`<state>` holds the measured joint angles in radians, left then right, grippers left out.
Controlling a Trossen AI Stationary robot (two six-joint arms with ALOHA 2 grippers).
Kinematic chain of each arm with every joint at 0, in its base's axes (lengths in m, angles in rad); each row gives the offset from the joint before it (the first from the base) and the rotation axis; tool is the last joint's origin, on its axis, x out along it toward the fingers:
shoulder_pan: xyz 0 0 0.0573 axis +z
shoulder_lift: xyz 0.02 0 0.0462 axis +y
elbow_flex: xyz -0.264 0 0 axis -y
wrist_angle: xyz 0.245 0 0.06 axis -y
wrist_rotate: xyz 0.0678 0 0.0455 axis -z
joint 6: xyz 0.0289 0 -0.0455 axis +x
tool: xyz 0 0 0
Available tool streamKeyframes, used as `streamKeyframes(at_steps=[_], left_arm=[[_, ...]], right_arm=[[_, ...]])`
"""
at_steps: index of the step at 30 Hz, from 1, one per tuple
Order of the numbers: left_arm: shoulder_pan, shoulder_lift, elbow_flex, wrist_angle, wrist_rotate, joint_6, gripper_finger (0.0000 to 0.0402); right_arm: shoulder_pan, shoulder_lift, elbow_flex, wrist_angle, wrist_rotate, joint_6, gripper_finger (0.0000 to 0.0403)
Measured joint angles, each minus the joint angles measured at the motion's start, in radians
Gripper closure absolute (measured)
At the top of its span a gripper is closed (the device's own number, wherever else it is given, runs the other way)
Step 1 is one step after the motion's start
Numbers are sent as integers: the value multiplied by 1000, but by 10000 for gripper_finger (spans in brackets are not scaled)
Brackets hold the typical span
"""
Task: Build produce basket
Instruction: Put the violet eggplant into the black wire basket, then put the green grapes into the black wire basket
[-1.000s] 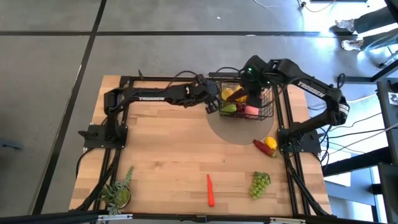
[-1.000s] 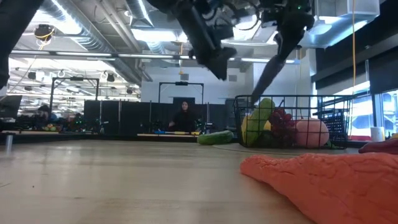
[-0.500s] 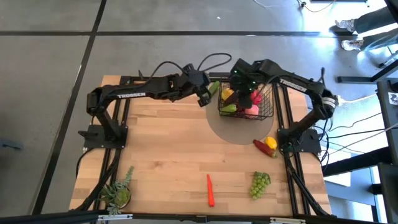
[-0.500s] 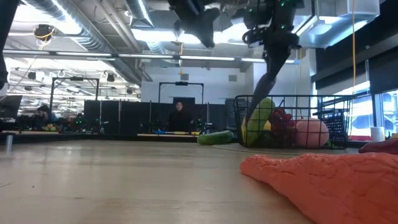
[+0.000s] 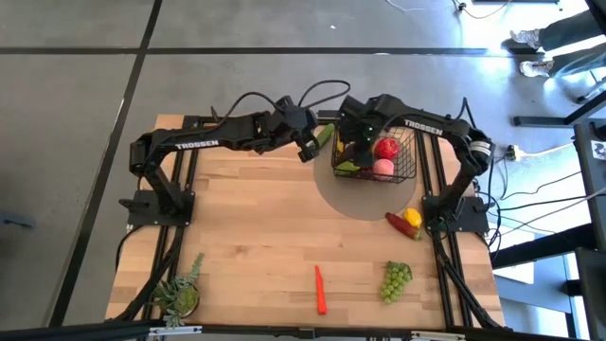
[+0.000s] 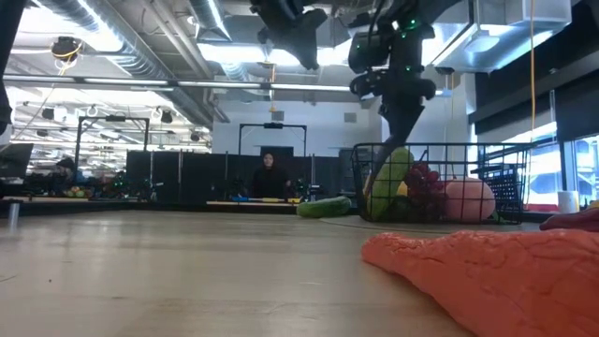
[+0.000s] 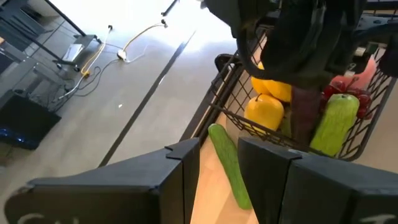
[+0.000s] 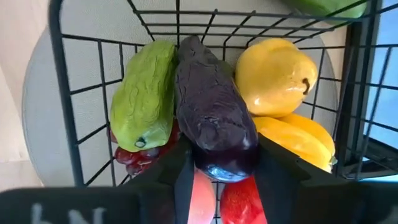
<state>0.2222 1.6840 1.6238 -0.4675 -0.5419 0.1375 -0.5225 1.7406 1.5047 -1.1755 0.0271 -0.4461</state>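
Two fingers of the right gripper (image 8: 217,177) flanked the eggplant (image 8: 211,118) inside the basket (image 5: 407,170); whether they gripped it, I cannot tell.

Basket (image 5: 405,169) at table's (image 5: 256,237) far right. Cucumber (image 5: 325,134) just outside its left wall. Peppers (image 5: 405,222) nearer, off basket's right corner. Carrot (image 5: 321,289) and grapes (image 5: 396,279) at near edge, grapes rightmost. Pineapple in near left corner.
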Motion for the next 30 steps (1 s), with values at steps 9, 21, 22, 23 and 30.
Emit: streamKeyframes(at_steps=[9, 21, 22, 23, 30], left_arm=[[0, 1, 0, 0, 0, 1, 303], [0, 2, 0, -18, 0, -2, 303], [0, 2, 0, -20, 0, -4, 303], [0, 2, 0, -21, 0, -7, 303], [3, 2, 0, -30, 7, -82, 303]], right_arm=[[10, 6, 0, 35, 54, -7, 202], [49, -40, -1, 18, 130, 47, 177], [49, -55, -1, 12, 131, 52, 177], [49, -70, -1, 5, 130, 53, 177], [49, -216, -1, -5, 129, 133, 177]])
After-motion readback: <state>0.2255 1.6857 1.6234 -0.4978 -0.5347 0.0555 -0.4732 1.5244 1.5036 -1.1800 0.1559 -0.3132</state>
